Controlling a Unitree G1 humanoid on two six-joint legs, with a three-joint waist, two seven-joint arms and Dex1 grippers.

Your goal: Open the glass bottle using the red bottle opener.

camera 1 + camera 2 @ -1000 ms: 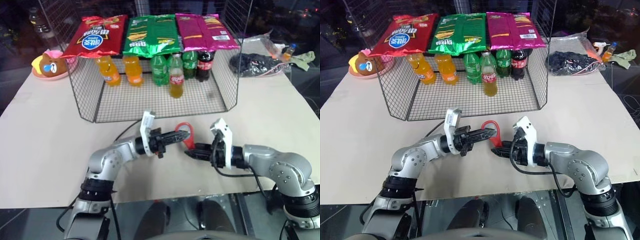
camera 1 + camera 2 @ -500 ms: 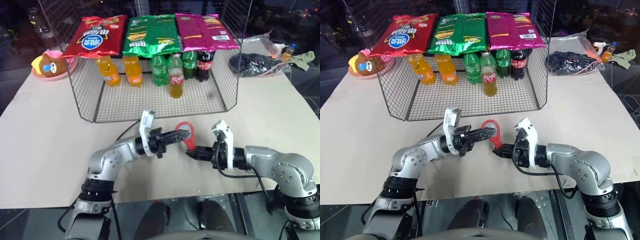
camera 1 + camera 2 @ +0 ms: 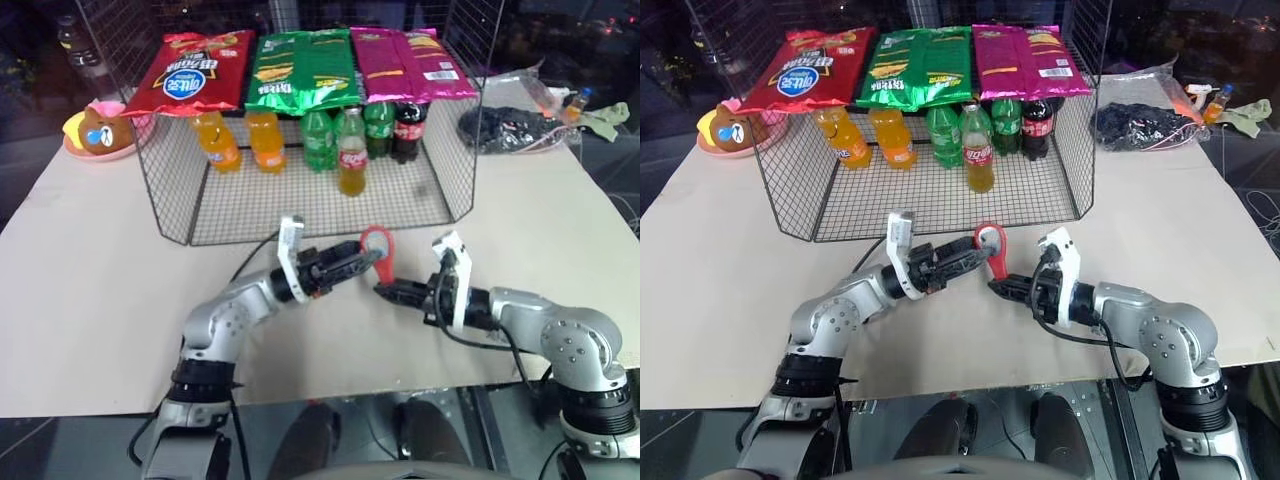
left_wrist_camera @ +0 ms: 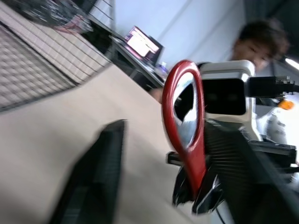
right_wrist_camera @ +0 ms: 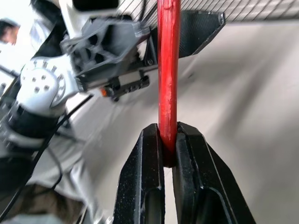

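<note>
Left eye view: above the surface (image 3: pixel 90 290), the right gripper (image 3: pixel 384 291) pinches the handle of the red bottle opener (image 3: pixel 377 246), ring end up, while the left gripper (image 3: pixel 368 258) sits beside it. The glass bottle (image 3: pixel 352 157) stands well apart, inside the wire basket (image 3: pixel 170 190).

Left wrist view: the left fingers (image 4: pixel 93 177) stand spread, the opener between them but not clamped.

Right wrist view: the right fingers (image 5: pixel 147 177) are closed tight on the handle.

This looks like a handover into the right gripper; next, the bottle needs steadying and the ring must hook its cap.
</note>
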